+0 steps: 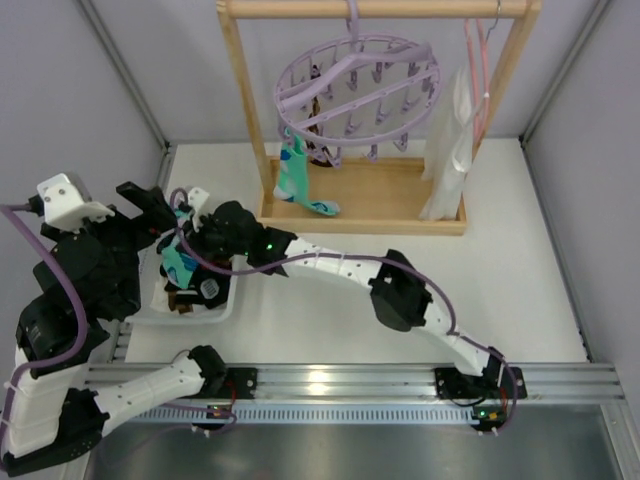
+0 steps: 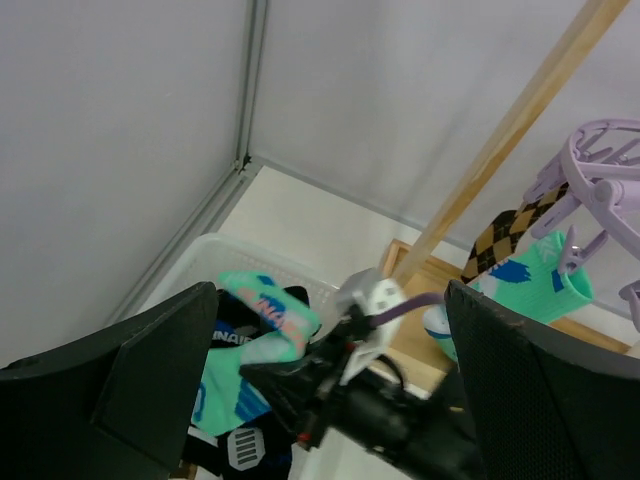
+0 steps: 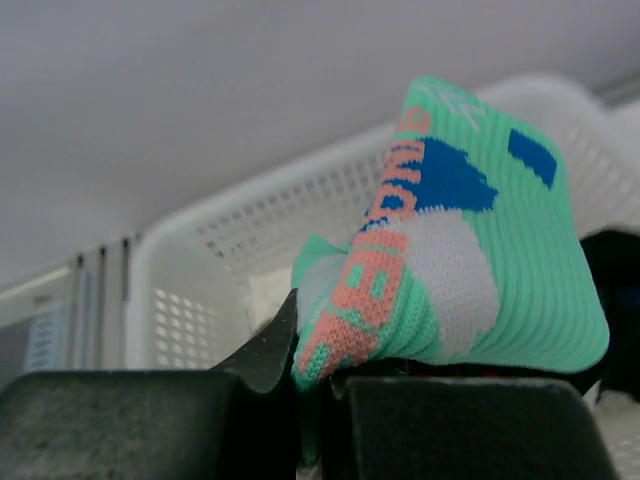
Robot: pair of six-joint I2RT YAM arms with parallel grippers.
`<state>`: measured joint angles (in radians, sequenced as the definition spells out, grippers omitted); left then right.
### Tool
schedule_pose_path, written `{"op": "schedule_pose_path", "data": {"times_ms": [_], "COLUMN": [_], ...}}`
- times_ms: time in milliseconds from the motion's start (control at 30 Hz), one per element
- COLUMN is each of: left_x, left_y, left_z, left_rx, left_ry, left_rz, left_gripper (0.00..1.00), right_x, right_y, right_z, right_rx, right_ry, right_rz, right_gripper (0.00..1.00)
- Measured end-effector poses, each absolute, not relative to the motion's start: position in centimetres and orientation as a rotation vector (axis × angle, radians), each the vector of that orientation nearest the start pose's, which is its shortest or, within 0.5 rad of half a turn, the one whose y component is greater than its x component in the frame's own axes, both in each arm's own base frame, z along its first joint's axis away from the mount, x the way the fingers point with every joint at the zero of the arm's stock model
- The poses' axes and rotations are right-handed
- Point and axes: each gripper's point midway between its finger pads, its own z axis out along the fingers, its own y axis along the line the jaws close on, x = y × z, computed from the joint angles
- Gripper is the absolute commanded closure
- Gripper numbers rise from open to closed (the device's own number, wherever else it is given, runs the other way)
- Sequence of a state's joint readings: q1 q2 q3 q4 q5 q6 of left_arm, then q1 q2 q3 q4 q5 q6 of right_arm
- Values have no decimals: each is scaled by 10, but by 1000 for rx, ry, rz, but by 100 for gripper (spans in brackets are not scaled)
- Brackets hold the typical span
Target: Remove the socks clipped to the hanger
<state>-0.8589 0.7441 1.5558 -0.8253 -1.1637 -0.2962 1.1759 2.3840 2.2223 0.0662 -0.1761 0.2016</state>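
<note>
The lavender hanger [image 1: 355,85] hangs from a wooden rack, with a teal sock [image 1: 295,178] and a brown-black diamond-check sock [image 2: 510,235] clipped to it. In the left wrist view the hanger [image 2: 605,165] and its teal sock [image 2: 535,285] sit at the right. My right gripper [image 3: 320,370] is shut on another teal sock [image 3: 450,250] with orange and blue marks, held over the white basket [image 3: 190,270]. Seen from above, this gripper [image 1: 195,255] is at the basket [image 1: 215,310], which holds several socks. My left gripper [image 1: 150,205] is open and empty beside it, its fingers [image 2: 150,370] framing the held sock [image 2: 265,310].
A thin pink wire hanger with a white cloth [image 1: 450,150] hangs at the rack's right end. The rack's wooden base [image 1: 390,205] lies on the white table between grey side walls. The right arm stretches across the table from the near rail [image 1: 330,380].
</note>
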Motion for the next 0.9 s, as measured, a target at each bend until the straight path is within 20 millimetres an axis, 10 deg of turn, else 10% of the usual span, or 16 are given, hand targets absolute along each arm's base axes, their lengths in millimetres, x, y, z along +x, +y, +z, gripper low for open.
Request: {"op": "schedule_pose_path", "data": {"times_ms": [167, 233, 400, 667, 767, 900], "left_x": [182, 182, 183, 178, 180, 185], "left_y": [21, 16, 3, -6, -26, -60], "left_z": [469, 464, 446, 439, 434, 411], "left_rx": [-426, -399, -343, -336, -279, -159], "left_ry": [1507, 1517, 1552, 1546, 1572, 1649], "left_rz": [-48, -67, -119, -234, -313, -375], "left_gripper": [1, 1, 1, 1, 2, 1], "right_x": [234, 230, 224, 226, 224, 224], "right_y": [671, 665, 646, 595, 560, 501], "right_z": [116, 95, 125, 294, 293, 233], "right_rx": [-1088, -1126, -1149, -1033, -1015, -998], "right_ry": [1763, 1810, 1793, 1549, 1571, 1700], "right_rz": [1073, 1050, 1023, 1033, 1006, 955], "right_gripper": [59, 51, 25, 4, 4, 3]}}
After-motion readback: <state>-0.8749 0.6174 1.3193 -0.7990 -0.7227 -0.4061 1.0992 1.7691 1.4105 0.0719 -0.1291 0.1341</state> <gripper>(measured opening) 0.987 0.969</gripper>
